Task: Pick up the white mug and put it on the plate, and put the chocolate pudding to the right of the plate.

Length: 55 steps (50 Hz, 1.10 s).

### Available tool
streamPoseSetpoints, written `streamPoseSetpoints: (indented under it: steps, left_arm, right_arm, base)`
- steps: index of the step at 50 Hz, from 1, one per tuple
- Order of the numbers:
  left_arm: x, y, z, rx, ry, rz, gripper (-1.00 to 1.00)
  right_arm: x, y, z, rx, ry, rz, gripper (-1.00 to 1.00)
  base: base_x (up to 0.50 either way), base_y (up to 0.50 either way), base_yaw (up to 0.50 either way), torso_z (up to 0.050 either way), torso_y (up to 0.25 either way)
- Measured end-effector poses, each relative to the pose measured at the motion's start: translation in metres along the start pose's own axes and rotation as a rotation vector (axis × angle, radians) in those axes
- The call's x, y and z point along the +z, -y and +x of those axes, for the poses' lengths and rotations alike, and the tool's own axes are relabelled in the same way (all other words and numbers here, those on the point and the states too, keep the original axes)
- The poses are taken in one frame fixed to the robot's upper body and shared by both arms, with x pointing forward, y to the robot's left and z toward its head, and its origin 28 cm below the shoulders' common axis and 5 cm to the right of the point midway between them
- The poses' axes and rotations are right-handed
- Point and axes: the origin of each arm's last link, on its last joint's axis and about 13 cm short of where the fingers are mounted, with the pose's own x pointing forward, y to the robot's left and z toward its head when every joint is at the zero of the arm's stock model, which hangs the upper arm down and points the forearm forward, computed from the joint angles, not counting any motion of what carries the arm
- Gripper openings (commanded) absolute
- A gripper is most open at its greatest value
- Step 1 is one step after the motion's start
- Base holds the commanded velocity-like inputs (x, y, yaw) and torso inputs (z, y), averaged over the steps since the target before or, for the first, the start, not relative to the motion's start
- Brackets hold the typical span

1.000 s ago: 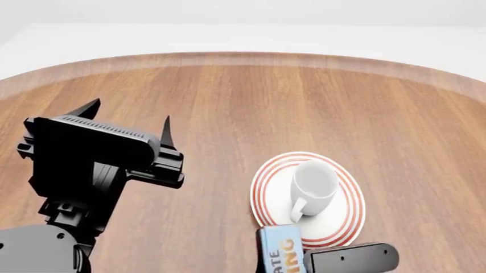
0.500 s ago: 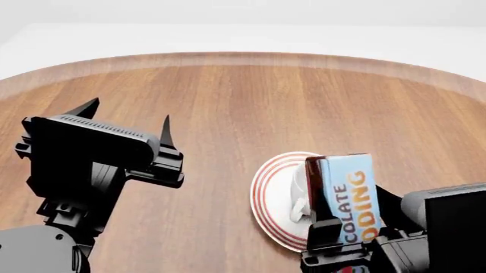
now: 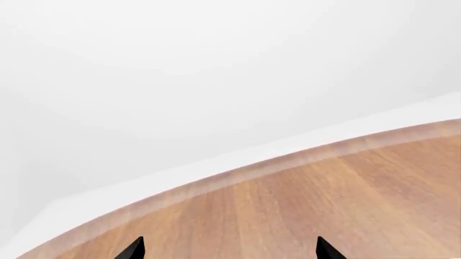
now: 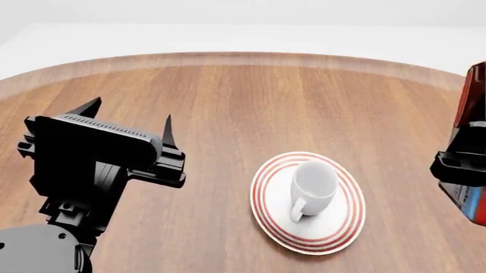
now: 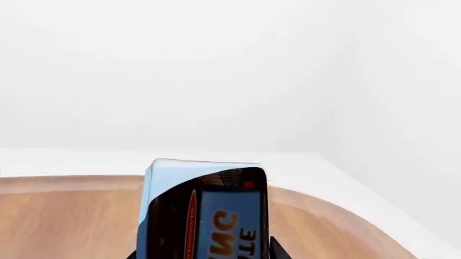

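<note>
Right gripper (image 4: 461, 170) is clamped on the chocolate pudding (image 5: 205, 216) and holds it up in the air, off to the right of the plate (image 4: 342, 227), well apart from it. Left gripper (image 4: 129, 122) hangs wide with nothing in it, over the bare table (image 4: 251, 96), far to the left of the plate. One job looks done: the white mug (image 4: 313, 186) stands on the plate. One job is left: the box must go down on the table to the right of the plate.
</note>
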Motion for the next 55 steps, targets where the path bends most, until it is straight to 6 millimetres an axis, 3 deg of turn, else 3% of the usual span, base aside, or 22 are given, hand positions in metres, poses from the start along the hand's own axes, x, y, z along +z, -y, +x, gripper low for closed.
streamPoseSetpoints:
  steps: [8, 19, 31, 55]
  left_arm:
    - [0.0, 0.0, 0.0, -0.002, 0.002, 0.002, 1.0]
    - [-0.001, 0.001, 0.001, -0.005, 0.001, 0.004, 1.0]
    - [-0.002, 0.003, 0.001, -0.015, -0.001, 0.001, 1.0]
    - [-0.004, 0.008, 0.002, -0.038, -0.008, 0.008, 1.0]
  right_arm:
    - [0.007, 0.012, 0.008, -0.05, 0.101, -0.064, -1.0]
    - [0.009, 0.028, 0.036, -0.086, 0.191, -0.2, -1.0]
    - [0.003, 0.036, 0.083, -0.091, 0.143, -0.284, -1.0]
    - [0.014, 0.04, 0.165, 0.031, -0.001, -0.401, -1.0]
  base:
    - [0.0, 0.0, 0.0, 0.0, 0.0]
    - [0.0, 0.0, 0.0, 0.0, 0.0]
    - [0.0, 0.0, 0.0, 0.0, 0.0]
    - [0.0, 0.0, 0.0, 0.0, 0.0]
